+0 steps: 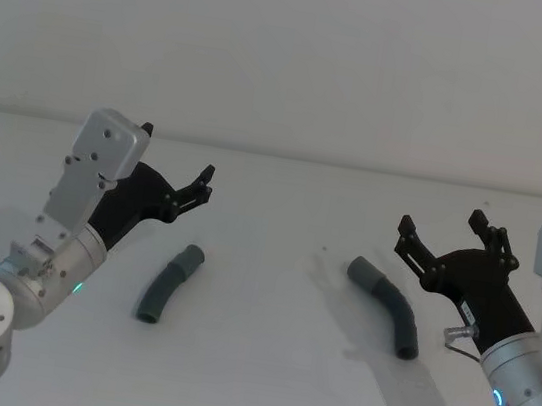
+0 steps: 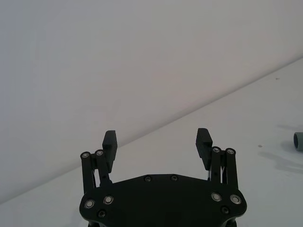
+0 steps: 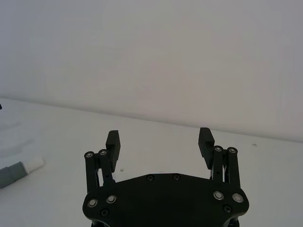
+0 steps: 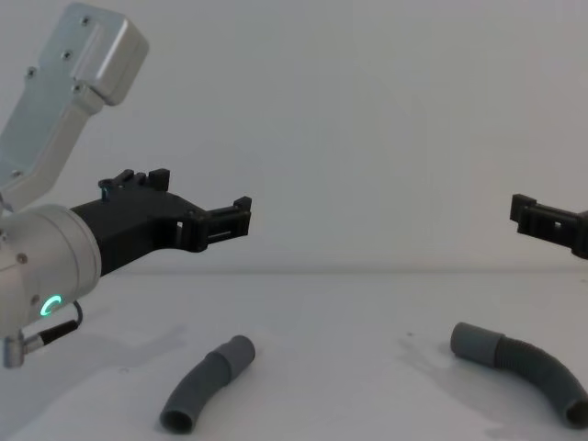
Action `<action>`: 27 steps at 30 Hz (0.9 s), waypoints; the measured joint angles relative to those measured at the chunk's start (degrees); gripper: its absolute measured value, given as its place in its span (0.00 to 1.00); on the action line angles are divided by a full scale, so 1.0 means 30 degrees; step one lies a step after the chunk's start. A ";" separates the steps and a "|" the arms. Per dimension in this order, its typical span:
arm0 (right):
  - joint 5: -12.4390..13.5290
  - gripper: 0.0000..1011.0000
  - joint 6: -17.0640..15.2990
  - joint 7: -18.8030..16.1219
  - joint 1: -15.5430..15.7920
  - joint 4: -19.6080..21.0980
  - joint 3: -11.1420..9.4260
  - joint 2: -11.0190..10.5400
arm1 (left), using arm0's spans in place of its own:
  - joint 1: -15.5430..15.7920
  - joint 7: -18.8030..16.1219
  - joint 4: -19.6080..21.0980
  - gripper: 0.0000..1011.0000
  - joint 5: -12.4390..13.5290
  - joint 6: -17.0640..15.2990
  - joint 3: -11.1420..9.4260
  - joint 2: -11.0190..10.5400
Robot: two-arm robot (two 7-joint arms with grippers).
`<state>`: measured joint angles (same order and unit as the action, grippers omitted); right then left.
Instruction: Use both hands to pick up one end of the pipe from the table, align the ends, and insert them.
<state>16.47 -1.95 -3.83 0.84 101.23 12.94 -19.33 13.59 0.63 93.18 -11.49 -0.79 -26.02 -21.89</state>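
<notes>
Grey left hose (image 1: pixel 168 286) and right hose (image 1: pixel 390 307) are laid apart on the counter (image 1: pixel 255 388). The left gripper (image 2: pixel 156 139) and right gripper (image 3: pixel 160 138) are held wide open, empty, seemingly readied for pickup.

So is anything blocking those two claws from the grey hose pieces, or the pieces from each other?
Nothing visible. The left gripper hangs open near the left hose piece, the right gripper hangs open near the right hose piece, and only bare table lies between the two pieces.

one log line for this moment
stage: pre-grasp | left gripper: open, empty | right gripper: open, empty | short hose piece, long hose piece: apart on table
</notes>
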 joint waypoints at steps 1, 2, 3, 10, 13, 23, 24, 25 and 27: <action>-0.0001 0.99 0.0001 0.0000 0.0000 -0.0001 0.0001 0.0000 | 0.0000 0.0000 0.0000 0.99 0.0001 0.0000 0.0000 0.0000; -0.0002 0.99 0.0000 0.0000 0.0000 0.0000 0.0001 0.0000 | 0.0001 0.0001 0.0000 0.99 0.0001 -0.0001 0.0000 0.0001; -0.0001 0.99 0.0001 0.0000 0.0000 0.0000 0.0001 -0.0001 | 0.0001 0.0000 0.0001 0.99 0.0001 -0.0001 0.0000 0.0000; -0.0002 0.99 0.0001 0.0000 -0.0001 0.0000 0.0000 0.0000 | 0.0000 0.0001 0.0001 0.99 0.0001 -0.0001 0.0000 -0.0001; -0.0002 0.99 0.0000 0.0001 0.0000 -0.0001 0.0001 0.0000 | 0.0000 0.0001 0.0000 0.99 0.0001 -0.0001 0.0000 0.0000; -0.0002 0.99 0.0000 0.0000 -0.0001 0.0000 0.0000 0.0000 | 0.0000 0.0000 0.0001 0.99 0.0001 -0.0001 0.0000 -0.0001; -0.0003 0.99 0.0000 0.0000 -0.0001 0.0000 0.0000 0.0000 | 0.0001 0.0001 0.0001 0.99 0.0000 -0.0001 0.0000 0.0000; -0.0003 0.99 0.0000 0.0000 -0.0001 0.0000 0.0000 0.0000 | 0.0000 0.0000 0.0001 0.99 0.0001 -0.0002 -0.0001 0.0000; -0.0003 0.99 0.0000 0.0000 0.0000 0.0000 0.0000 0.0000 | 0.0000 0.0000 0.0000 0.99 0.0001 -0.0002 0.0000 0.0000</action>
<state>16.46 -1.95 -3.83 0.84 101.23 12.94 -19.33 13.58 0.63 93.18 -11.48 -0.80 -26.02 -21.89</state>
